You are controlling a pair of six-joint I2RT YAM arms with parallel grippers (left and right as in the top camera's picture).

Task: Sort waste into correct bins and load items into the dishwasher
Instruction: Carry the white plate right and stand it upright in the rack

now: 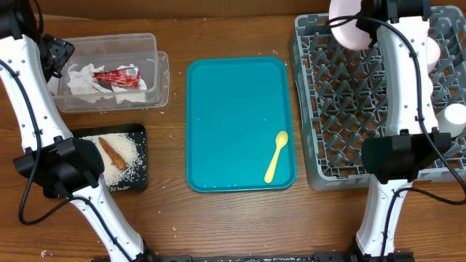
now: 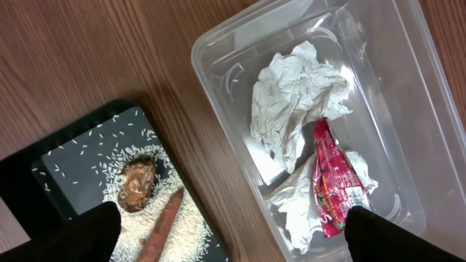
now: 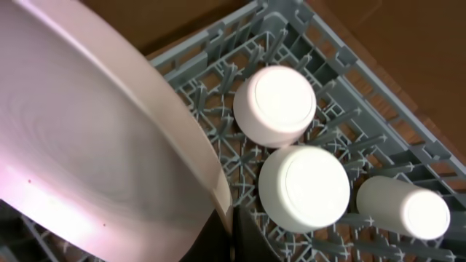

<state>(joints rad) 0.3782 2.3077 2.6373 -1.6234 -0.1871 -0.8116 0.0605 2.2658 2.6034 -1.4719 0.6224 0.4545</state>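
Observation:
The clear tub (image 1: 162,80) (image 2: 218,87) holds crumpled napkins (image 1: 84,80) (image 2: 295,94) and a red wrapper (image 1: 116,76) (image 2: 331,182). The black tray (image 1: 138,178) (image 2: 65,160) holds rice (image 1: 127,153) (image 2: 186,225), a brown stick (image 1: 111,153) (image 2: 164,225) and a brown lump (image 2: 137,185). My left gripper (image 1: 58,57) (image 2: 233,236) hangs open and empty above both. My right gripper (image 1: 362,22) (image 3: 233,225) is shut on the pale plate (image 1: 349,33) (image 3: 87,145), held over the grey dish rack (image 1: 335,109) (image 3: 218,51). Two bowls (image 3: 275,105) (image 3: 304,188) and a cup (image 3: 404,207) sit upside down in the rack.
A teal tray (image 1: 233,124) lies in the middle of the wooden table with the pale yellow spoon (image 1: 277,155) on its front right part. A few rice grains lie loose on the table near the black tray.

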